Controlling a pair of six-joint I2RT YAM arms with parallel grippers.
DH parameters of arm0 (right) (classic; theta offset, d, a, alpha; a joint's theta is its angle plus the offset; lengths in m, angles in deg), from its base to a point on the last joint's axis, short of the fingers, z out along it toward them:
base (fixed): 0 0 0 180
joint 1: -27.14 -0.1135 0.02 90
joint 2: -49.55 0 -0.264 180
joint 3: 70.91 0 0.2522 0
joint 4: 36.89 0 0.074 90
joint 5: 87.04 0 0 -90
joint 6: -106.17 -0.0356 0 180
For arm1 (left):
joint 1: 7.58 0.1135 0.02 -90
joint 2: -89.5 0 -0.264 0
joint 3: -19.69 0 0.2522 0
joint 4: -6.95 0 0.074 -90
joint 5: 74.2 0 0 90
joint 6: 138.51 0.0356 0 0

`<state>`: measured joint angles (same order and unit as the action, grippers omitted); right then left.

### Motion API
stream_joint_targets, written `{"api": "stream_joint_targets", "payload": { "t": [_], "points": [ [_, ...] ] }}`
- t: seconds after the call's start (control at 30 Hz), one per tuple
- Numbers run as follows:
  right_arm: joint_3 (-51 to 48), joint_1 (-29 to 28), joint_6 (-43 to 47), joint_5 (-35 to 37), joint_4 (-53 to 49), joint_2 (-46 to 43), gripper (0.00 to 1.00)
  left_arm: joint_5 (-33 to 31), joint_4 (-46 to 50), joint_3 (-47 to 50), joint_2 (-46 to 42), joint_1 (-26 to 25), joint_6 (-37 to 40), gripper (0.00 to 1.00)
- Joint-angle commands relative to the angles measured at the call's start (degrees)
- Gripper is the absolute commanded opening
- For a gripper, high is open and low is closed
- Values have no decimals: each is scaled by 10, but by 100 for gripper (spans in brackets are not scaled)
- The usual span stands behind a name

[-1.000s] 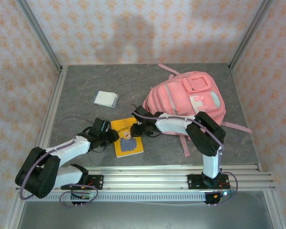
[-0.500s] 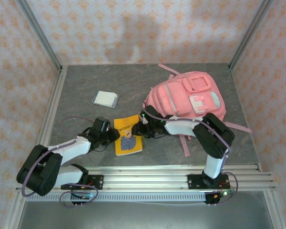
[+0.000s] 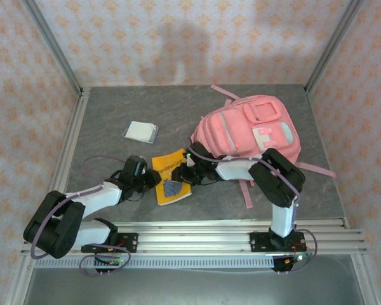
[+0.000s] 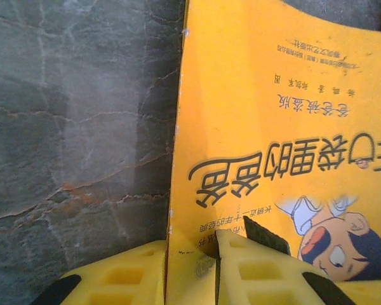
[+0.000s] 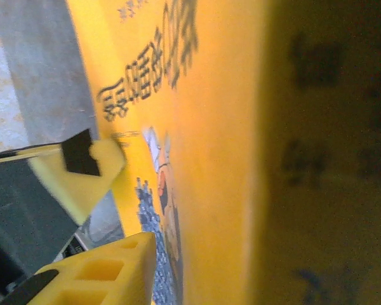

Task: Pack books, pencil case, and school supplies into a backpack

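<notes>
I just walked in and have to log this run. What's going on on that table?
Both arms are working on the yellow book, just to the left of the pink backpack. The left tool is clamped on the book's left edge. The right tool is at the edge nearest the backpack, but whether it grips the book is unclear. The book is not in the backpack yet. A clear packet lies apart, farther back on the table.
</notes>
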<state>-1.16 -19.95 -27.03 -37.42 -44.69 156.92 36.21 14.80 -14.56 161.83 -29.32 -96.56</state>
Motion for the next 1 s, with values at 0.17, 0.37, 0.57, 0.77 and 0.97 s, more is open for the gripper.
{"api": "stream_joint_targets", "payload": {
  "t": [0.17, 0.37, 0.57, 0.77, 0.97],
  "points": [
    [-3, -11, 30, 57, -4, -43, 0, 18, 67, 1, -29, -7, -2, 28],
    [-30, -10, -27, 199, -26, -165, 0, 21, 117, -14, -114, -7, -62, 63],
    [-107, -17, -170, 313, 105, -252, 0, 5, 137, -34, -236, -11, -162, 82],
    [-102, -43, -234, 355, 186, -266, 0, -51, 88, -14, -319, -37, -298, 93],
    [-85, -68, -278, 397, 253, -256, 0, -144, 43, 14, -358, -89, -391, 95]
  ]
}}
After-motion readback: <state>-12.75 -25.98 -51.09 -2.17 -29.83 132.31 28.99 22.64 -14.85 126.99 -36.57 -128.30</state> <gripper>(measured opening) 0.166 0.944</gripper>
